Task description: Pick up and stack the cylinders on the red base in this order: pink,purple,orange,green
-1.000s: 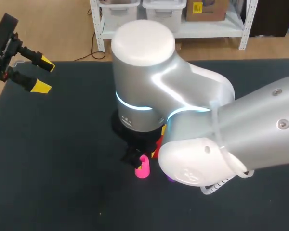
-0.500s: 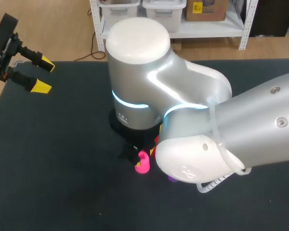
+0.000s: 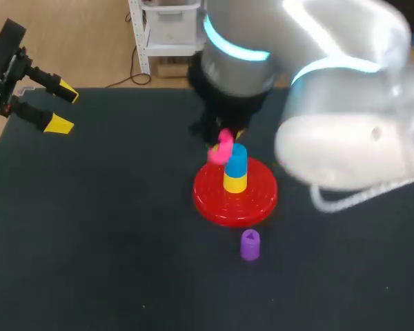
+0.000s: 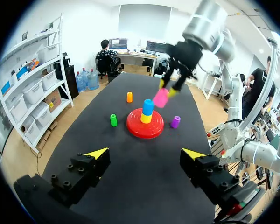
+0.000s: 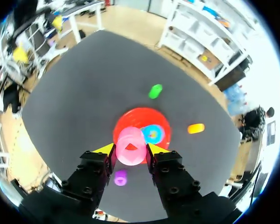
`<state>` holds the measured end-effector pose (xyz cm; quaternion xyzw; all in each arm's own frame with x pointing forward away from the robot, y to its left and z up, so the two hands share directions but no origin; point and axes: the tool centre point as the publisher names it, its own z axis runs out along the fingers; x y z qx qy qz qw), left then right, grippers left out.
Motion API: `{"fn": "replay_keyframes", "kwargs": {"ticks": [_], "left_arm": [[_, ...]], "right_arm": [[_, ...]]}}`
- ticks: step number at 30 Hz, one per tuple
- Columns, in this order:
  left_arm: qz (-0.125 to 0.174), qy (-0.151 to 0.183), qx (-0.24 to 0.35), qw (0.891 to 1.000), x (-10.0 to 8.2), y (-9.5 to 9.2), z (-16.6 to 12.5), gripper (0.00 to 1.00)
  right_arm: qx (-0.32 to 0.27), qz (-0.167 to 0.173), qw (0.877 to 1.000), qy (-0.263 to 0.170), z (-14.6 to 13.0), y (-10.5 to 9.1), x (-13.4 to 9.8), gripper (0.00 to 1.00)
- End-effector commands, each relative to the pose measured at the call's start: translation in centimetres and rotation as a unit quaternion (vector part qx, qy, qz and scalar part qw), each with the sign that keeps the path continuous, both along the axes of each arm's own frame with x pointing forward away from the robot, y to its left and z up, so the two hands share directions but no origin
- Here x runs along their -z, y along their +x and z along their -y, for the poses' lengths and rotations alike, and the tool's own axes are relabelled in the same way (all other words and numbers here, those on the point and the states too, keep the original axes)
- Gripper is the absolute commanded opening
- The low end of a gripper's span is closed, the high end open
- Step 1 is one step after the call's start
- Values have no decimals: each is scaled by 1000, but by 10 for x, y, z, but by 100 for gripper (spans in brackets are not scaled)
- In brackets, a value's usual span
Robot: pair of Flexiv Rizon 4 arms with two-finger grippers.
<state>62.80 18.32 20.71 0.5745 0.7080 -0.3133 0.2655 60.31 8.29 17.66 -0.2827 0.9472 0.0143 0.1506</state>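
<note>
My right gripper (image 5: 129, 150) is shut on the pink cylinder (image 5: 130, 145), held in the air just above the red base (image 5: 139, 116) and beside its blue-and-yellow post (image 5: 152, 134). From the head view the pink cylinder (image 3: 221, 153) hangs at the far-left side of the post (image 3: 235, 169), under the right gripper (image 3: 225, 141). The purple cylinder (image 3: 250, 245) stands just in front of the red base (image 3: 214, 207). Green (image 4: 113, 120) and orange (image 4: 129, 97) cylinders stand on the mat to one side of the base (image 4: 135, 131). My left gripper (image 3: 55, 107) hovers open and empty at the table's far-left corner.
In the head view my bulky right arm (image 3: 331, 89) covers the far-right part of the dark mat (image 3: 90, 241) and hides the green and orange cylinders. The purple cylinder (image 4: 175, 122) sits on the base's side opposite the green one.
My right arm has risen and swung toward the far side with the pink cylinder, uncovering the red base, its post and the purple cylinder. The left arm has stayed still.
</note>
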Motion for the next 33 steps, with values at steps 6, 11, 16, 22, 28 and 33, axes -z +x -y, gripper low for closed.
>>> {"fn": "replay_keyframes", "kwargs": {"ticks": [6,11,16,22,28,33], "left_arm": [[2,-1,0,1000,1,0,0,100],[2,-1,0,1000,1,0,0,100],[2,-1,0,1000,1,0,0,100],[2,-1,0,1000,1,0,0,100],[2,-1,0,1000,1,0,0,100],[2,-1,0,1000,1,0,0,100]], "right_arm": [[46,-31,998,28,29,22,-5,0],[60,-55,996,39,30,23,7,0],[69,-66,995,41,28,33,15,0],[60,-74,995,24,22,44,24,0],[56,-84,995,15,20,49,31,0],[52,-93,994,15,19,48,34,0]]}}
